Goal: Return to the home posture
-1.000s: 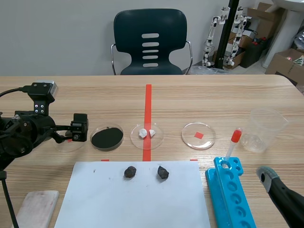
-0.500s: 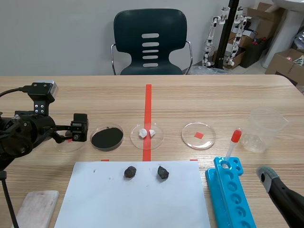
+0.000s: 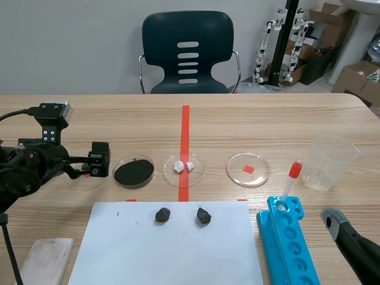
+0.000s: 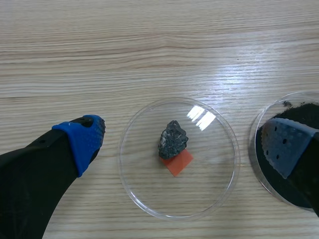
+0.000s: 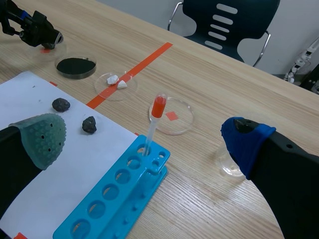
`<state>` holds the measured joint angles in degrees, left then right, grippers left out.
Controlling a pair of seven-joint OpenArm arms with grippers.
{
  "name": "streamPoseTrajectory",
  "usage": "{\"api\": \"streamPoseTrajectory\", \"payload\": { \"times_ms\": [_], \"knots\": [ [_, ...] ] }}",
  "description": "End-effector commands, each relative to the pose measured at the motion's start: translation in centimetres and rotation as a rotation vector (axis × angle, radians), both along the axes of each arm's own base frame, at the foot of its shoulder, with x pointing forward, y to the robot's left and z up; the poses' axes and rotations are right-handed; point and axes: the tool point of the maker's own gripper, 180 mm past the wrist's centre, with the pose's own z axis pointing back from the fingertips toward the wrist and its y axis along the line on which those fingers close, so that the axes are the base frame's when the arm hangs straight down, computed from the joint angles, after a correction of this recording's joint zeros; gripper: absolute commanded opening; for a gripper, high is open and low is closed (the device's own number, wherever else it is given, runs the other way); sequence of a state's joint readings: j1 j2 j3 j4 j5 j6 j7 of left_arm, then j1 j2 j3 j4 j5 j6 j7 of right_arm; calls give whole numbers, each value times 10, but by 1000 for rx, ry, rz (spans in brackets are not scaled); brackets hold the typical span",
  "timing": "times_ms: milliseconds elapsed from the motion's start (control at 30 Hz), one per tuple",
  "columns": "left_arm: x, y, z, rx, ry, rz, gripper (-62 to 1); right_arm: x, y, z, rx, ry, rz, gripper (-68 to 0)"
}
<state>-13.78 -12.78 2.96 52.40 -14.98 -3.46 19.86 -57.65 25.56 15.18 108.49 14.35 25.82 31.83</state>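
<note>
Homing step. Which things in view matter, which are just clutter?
Job: left gripper, open over a clear dish holding a dark rock; right gripper, open.
Lying about: dish of black powder, dish of white chunks, blue plastic tube rack, red-capped pipette, clear plastic cup, white paper sheet.

Left arm (image 3: 29,169): black, low at the left side of the table (image 3: 267,124).
Left gripper (image 4: 184,144): fingers spread wide, poised over a clear dish (image 4: 144,199) that held a dark stone (image 4: 172,139).
Right gripper (image 5: 144,142): fingers wide apart, one pad grey-green, one blue; raised by the table's near right corner.
</note>
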Motion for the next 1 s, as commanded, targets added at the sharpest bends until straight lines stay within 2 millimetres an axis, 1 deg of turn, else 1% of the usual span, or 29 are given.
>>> {"api": "streamPoseTrajectory", "payload": {
  "times_ms": [0, 133, 267, 367, 500, 633, 800, 967],
  "knots": [
    [5, 3, 11, 7, -33, -37, 14, 4, 2, 9, 12, -33, 9, 4],
    [0, -6, 11, -7, -32, -129, 14, 4, 2, 9, 12, -34, 10, 4],
    [-9, -13, 19, -10, -78, -195, 14, 4, 2, 9, 12, -34, 10, 4],
    [-19, -20, 31, -9, -135, -225, 14, 4, 2, 9, 12, -34, 10, 4],
    [-36, -37, 57, -13, -241, -288, 14, 4, 2, 9, 12, -34, 10, 4],
    [-61, -58, 87, -31, -354, -355, 14, 4, 2, 9, 12, -34, 10, 4],
    [-100, -83, 119, -73, -457, -440, 14, 4, 2, 9, 12, -34, 10, 4],
    [-143, -105, 137, -124, -479, -541, 14, 4, 2, 9, 12, -34, 10, 4]
  ]
}}
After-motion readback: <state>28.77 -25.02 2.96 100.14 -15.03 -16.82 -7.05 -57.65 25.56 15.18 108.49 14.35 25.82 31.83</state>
